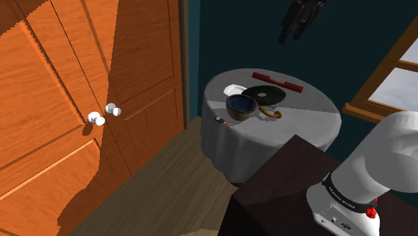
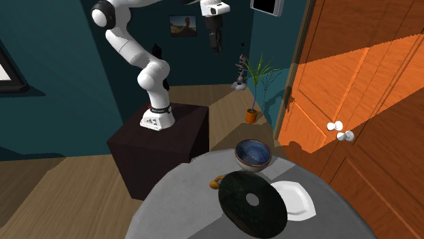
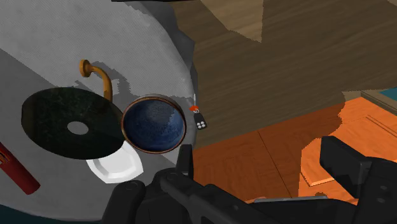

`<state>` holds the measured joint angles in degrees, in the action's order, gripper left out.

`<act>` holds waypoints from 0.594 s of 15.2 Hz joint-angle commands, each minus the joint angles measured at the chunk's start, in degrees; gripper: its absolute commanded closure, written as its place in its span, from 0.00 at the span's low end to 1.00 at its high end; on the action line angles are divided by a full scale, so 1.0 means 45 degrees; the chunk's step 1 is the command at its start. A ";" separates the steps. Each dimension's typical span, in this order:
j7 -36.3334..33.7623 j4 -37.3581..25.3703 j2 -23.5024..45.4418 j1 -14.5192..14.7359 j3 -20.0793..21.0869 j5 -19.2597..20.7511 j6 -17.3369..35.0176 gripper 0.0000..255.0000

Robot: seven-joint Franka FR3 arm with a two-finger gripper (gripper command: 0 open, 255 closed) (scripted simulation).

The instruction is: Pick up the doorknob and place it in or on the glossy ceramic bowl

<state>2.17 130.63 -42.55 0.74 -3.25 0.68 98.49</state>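
A brown curved door handle (image 1: 271,114) (image 2: 216,182) (image 3: 95,73) lies on the round grey table (image 1: 308,127), just beside the bowl (image 1: 241,106) (image 2: 253,153) (image 3: 154,124). The bowl is glossy, blue inside with a brown rim, and has nothing in it. My gripper (image 1: 287,35) (image 2: 215,45) (image 3: 262,151) hangs high above the table, open, with nothing between its fingers. In the wrist view the bowl and the handle lie far below, off to the side of one finger.
A black disc with a hole (image 1: 263,94) (image 3: 70,124) leans over a small white dish (image 1: 233,89) (image 3: 114,167). A red bar (image 1: 278,80) lies at the table's far side and a small key fob (image 1: 220,119) (image 3: 198,121) near its edge. An orange wooden door with white knobs (image 1: 97,119) stands close by.
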 commanded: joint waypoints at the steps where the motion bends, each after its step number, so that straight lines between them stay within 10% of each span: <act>1: 0.0000 0.0000 0.0000 0.0000 0.0000 0.0000 0.0000 0.00; 9: 0.1286 0.2290 0.0697 -0.0458 -0.1269 0.0663 0.2861 0.00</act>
<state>7.03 139.96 -40.21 -1.02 -8.05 3.25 109.56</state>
